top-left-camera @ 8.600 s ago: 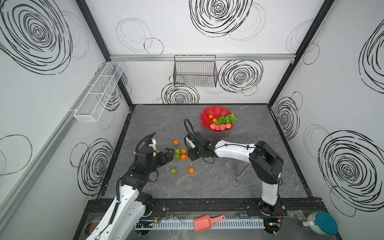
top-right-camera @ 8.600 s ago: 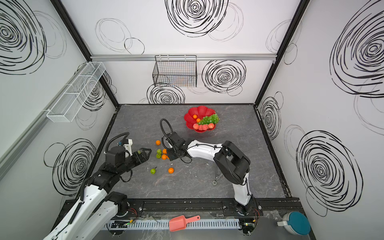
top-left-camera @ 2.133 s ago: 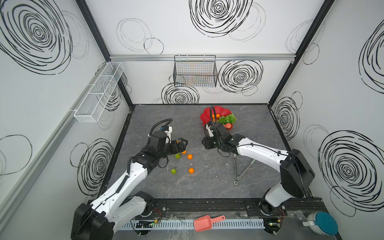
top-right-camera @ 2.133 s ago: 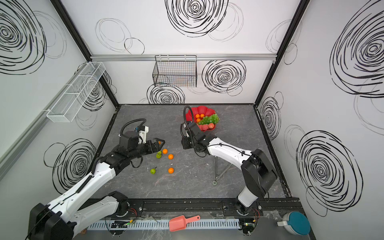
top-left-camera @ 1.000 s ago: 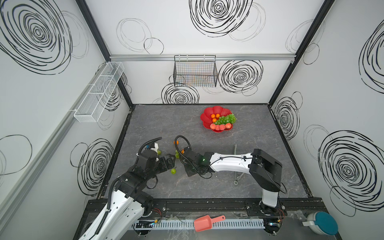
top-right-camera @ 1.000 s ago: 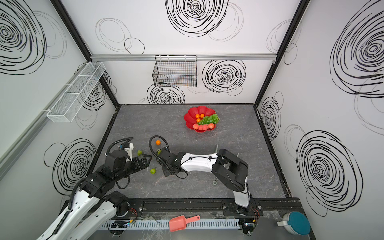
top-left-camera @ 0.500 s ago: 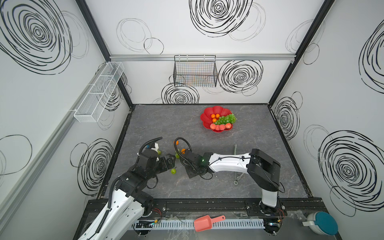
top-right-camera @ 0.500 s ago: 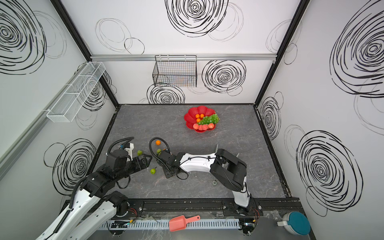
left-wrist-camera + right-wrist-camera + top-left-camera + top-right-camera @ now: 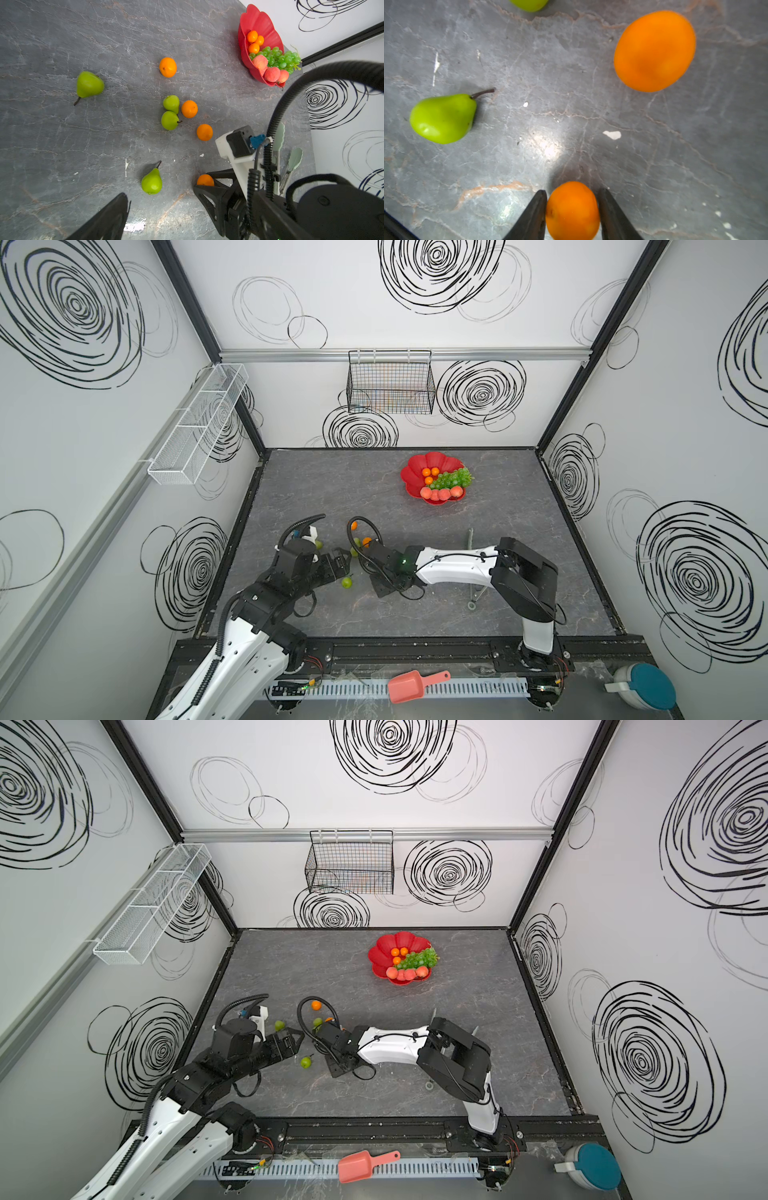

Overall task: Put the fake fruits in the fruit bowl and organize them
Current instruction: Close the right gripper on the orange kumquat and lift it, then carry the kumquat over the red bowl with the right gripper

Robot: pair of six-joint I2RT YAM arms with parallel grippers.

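The red fruit bowl [image 9: 415, 466] [image 9: 382, 955] [image 9: 255, 20] stands at the back right. It holds oranges, green grapes [image 9: 453, 477] and peaches [image 9: 440, 493]. Loose on the table lie several pears [image 9: 89, 84] [image 9: 151, 182] [image 9: 443, 118] and oranges [image 9: 168, 67] [image 9: 189, 108] [image 9: 654, 51]. My right gripper [image 9: 572, 193] [image 9: 380, 589] is low at the table, its jaws pressed against both sides of an orange [image 9: 572, 209] [image 9: 205, 179]. My left gripper [image 9: 341, 562] hangs open and empty, left of the right one, near a pear [image 9: 346, 582]. The left wrist view shows both of its fingers [image 9: 118, 207].
Metal tongs [image 9: 471, 568] [image 9: 291, 162] lie behind the right arm. A salmon scoop [image 9: 411, 685] and a teal-lidded container [image 9: 644, 686] sit off the table's front. A black wire basket [image 9: 390, 383] hangs on the back wall, a white mesh rack [image 9: 195, 431] on the left wall.
Two seconds ago the right gripper was near the bowl and has since come to the loose fruit at the front. Over the last second its jaws have narrowed onto the orange. The left arm barely moved.
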